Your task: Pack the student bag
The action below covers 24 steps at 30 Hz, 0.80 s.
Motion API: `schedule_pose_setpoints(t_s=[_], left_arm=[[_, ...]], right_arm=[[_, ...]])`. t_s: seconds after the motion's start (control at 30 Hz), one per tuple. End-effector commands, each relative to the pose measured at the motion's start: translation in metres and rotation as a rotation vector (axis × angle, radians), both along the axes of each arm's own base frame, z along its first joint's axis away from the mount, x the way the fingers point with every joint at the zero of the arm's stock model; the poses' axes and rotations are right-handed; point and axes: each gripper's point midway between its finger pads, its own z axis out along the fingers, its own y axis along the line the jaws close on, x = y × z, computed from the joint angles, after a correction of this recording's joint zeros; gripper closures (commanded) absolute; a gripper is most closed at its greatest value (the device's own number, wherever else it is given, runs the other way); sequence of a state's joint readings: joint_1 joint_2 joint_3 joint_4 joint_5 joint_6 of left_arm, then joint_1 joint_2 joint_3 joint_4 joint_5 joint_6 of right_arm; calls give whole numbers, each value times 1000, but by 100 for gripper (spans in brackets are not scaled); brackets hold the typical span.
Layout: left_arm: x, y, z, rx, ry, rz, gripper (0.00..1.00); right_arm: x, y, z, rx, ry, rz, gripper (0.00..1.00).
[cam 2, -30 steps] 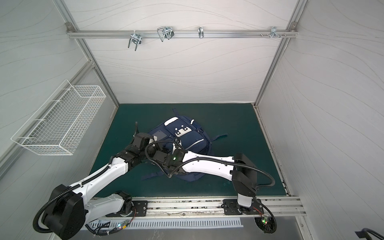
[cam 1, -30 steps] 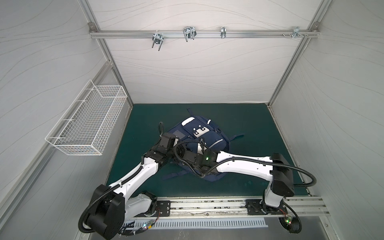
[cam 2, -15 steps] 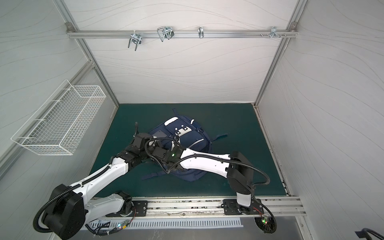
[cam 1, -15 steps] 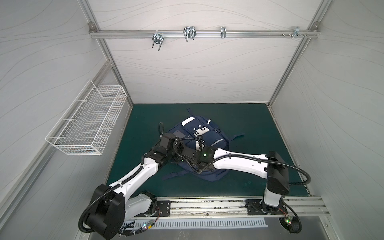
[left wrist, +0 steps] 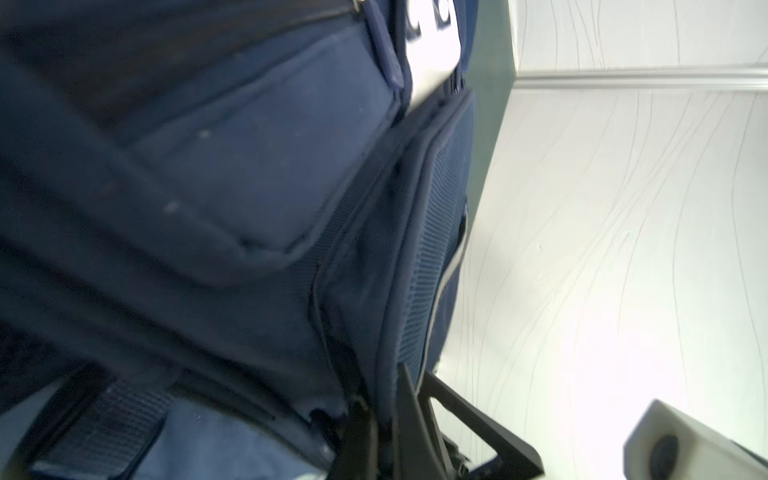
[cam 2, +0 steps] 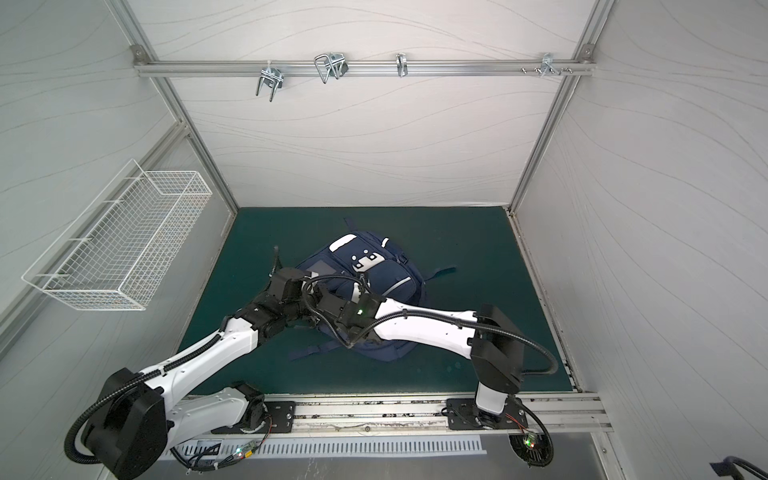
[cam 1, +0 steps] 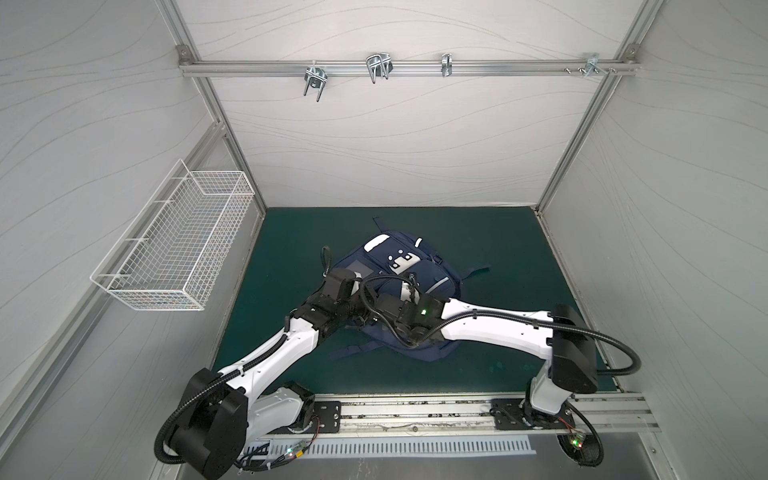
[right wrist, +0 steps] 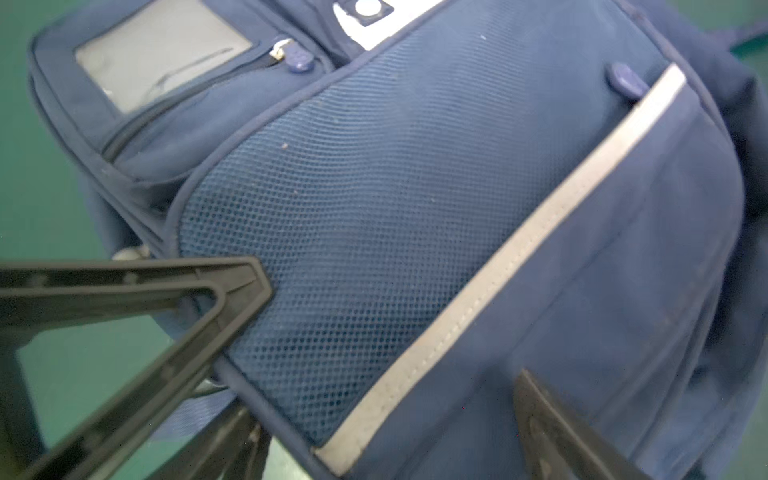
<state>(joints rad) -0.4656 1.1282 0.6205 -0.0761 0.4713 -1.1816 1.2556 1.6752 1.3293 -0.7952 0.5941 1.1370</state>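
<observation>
a dark green mat (cam 1: 291,249) floors a booth of white panelled walls. on the left wall hangs a white wire basket (cam 1: 178,249), and a metal rail with hooks (cam 1: 378,68) crosses the back wall

the left gripper (left wrist: 384,399) is pinched tight on an edge seam of the student bag (cam 1: 415,274), navy fabric caught between its black fingers (left wrist: 411,419). pale lining shows just beside that grip in the left wrist view

the right gripper (right wrist: 390,324) is spread wide and holds nothing. its fingers (right wrist: 166,332) sit on either side of the bag's blue mesh pocket (right wrist: 374,187); whether they touch the cloth cannot be told. a grey reflective stripe (right wrist: 519,249) runs slantwise along the mesh, and a clear window pocket (right wrist: 158,50) with a zip pull (right wrist: 301,58) lies past it

in both top views the bag lies front up near the middle of the mat, its white patch with dark dots (cam 2: 365,261) towards the back wall. both arms reach in from the near rail and meet over its near left part, the right arm (cam 1: 494,328) crossing over the bag. one strap (cam 1: 353,351) trails on the mat on the near side, another (cam 1: 473,272) sticks out to the right
</observation>
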Motion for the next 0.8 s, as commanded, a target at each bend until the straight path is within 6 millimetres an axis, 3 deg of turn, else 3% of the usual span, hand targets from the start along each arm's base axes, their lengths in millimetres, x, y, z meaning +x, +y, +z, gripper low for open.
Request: schedule_pose_setpoints(t_s=[0.0,0.1,0.23,0.3,0.53,0.63,0.77], left_arm=[[8,-10,58,-106,-136,-40,100],[10,-11,61,-115,-146,-41,100],[10,-10,60,-113,-145,-37,100],[10,-11,60,-116,-145,-38,100],[10,-14,63,-146,-145,-48,100],[10,-17,70,-165,-156,-57,100],[9,-18,84,-189,-185,-69,100]], right_arm=[[-8,-108,-10,-258,8,-162,14],[-22,-135,-9,-246,38,-169,15],[-35,-136,-5,-149,78,-120,17],[-39,-125,0,-85,80,-86,18],[-53,-49,33,117,-27,104,22],[-56,-21,34,216,-10,132,22],[-42,-18,38,163,-43,50,2]])
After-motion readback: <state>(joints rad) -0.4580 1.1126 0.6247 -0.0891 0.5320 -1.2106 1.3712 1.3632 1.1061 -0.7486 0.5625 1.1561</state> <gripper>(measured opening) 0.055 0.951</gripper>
